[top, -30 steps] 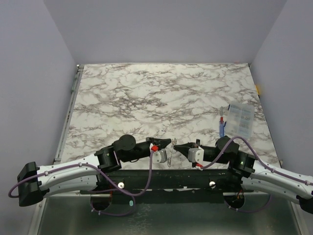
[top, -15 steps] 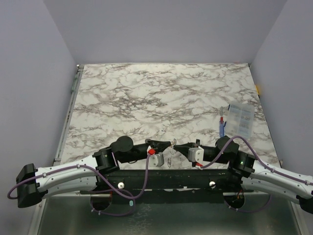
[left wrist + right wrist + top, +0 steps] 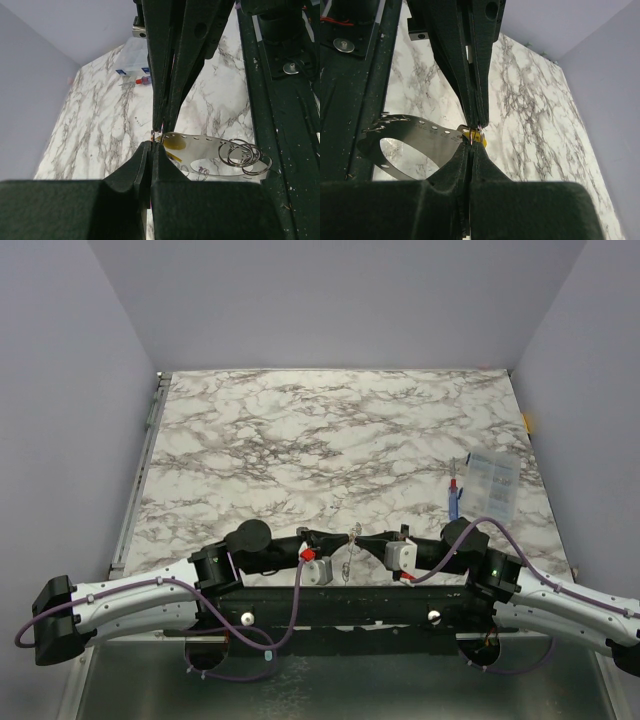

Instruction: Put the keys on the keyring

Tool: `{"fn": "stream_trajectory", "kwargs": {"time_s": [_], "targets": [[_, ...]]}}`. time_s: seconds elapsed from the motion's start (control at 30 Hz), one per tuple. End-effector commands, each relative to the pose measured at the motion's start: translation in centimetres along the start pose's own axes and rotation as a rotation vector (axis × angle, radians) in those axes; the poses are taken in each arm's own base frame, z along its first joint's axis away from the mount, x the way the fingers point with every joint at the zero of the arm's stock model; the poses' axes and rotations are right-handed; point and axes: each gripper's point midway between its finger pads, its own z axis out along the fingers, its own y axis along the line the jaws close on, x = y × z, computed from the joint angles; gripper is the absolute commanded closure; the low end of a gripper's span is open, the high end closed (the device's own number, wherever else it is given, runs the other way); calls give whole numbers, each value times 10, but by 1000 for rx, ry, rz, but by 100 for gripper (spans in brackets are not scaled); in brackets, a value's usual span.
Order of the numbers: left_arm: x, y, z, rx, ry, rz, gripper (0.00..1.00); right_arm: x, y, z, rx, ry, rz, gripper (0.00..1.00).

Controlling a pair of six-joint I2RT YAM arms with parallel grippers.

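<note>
Wrist roll has brought the left gripper [image 3: 151,144] tip-to-tip with the right gripper [image 3: 162,131], both pressed shut on the keyring [image 3: 156,135], probably ready for threading.

the bench [image 3: 330,440] is showing a smooth, marble-patterned surface with a faint sheen. the fingers [image 3: 132,172] are looking like matt black plastic, slightly grainy. the keyring [image 3: 156,134] is glinting as thin bare metal wire. a perforated band [image 3: 405,127] is gleaming like polished, mirror-bright metal. the box [image 3: 492,485] is appearing as clear plastic.
</note>
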Motion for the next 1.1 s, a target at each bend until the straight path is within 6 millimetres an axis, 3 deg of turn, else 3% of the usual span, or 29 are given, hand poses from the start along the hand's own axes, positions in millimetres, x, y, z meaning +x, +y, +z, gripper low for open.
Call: {"fn": "stream_trajectory", "kwargs": {"time_s": [0.0,1.07], "targets": [[-6,-8,0,40,-35,15,100,-7,-3,0,24,-36,-1,99],[-11,-15,1,87,-63,40,100,-2,2,3,-5,-19,13,99]]}}
